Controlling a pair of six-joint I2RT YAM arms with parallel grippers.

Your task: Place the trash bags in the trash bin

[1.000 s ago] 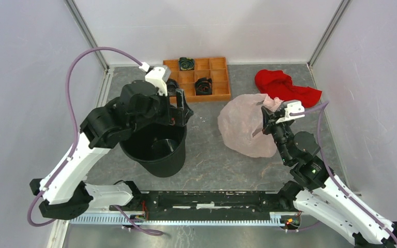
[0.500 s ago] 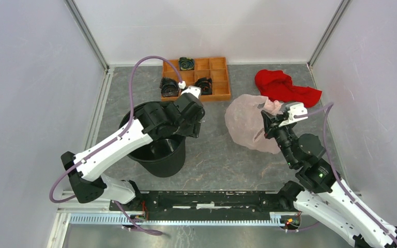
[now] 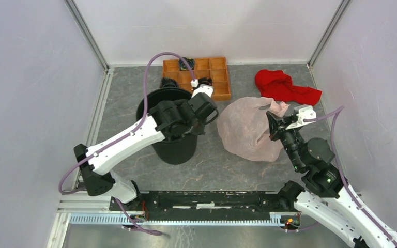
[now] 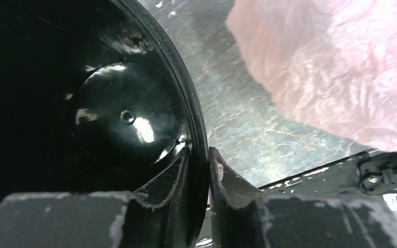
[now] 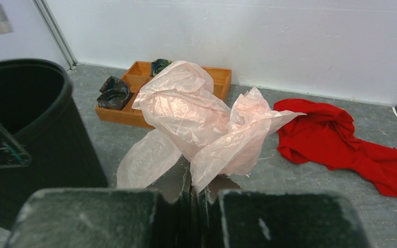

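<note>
Both pinch: left gripper (image 4: 199, 153) bin (image 4: 129, 113), right gripper (image 5: 197, 180) bag (image 5: 186, 113).

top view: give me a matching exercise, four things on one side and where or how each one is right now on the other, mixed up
Things:
1. trash bin
2. trash bag
3. red cloth
4. orange compartment tray

States:
a. pinched in the right gripper
b. rim clamped by the left gripper
c. far edge, middle
d. lying loose, far right

Pairs: 1-b, 2-a, 3-d, 4-c
</note>
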